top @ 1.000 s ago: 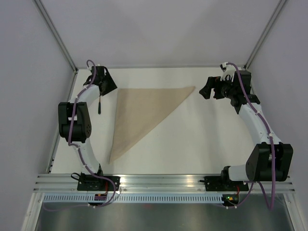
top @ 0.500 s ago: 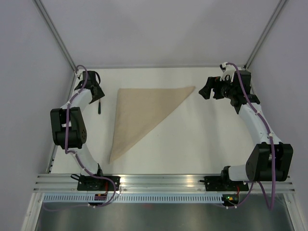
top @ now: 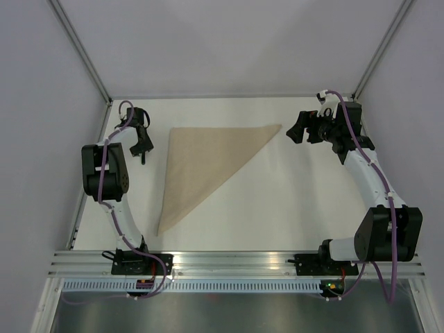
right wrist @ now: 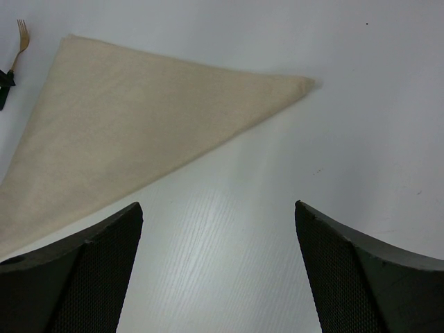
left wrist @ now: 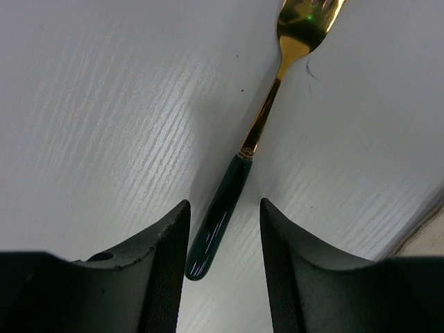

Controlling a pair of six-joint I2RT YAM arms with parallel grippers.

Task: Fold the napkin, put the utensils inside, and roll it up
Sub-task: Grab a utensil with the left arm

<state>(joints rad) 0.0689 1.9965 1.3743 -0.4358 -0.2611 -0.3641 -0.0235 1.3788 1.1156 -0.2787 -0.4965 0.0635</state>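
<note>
Since the earlier frame the left arm had swung back over the utensil, bringing the left hand point(left wrist: 223, 208) down to straddle the fork with gold tines and a dark green handle point(left wrist: 243, 159). Its fingers stood apart, one on each side of the handle's end, neither visibly touching it. The plain beige woven napkin point(top: 201, 163) lay flat on the white surface point(top: 277, 208), already folded into a triangle, with the fork just off its left corner and nothing yet laid on it. The right hand point(top: 297, 128) hovered spread wide near the napkin's right corner, holding nothing. Much of the handle lay between the left fingers, but at a slant to them, so a closing pinch would likely twist or squirt the thin, glossy handle aside. A slightly low approach could scrape the fingertips on the surface instead.
</note>
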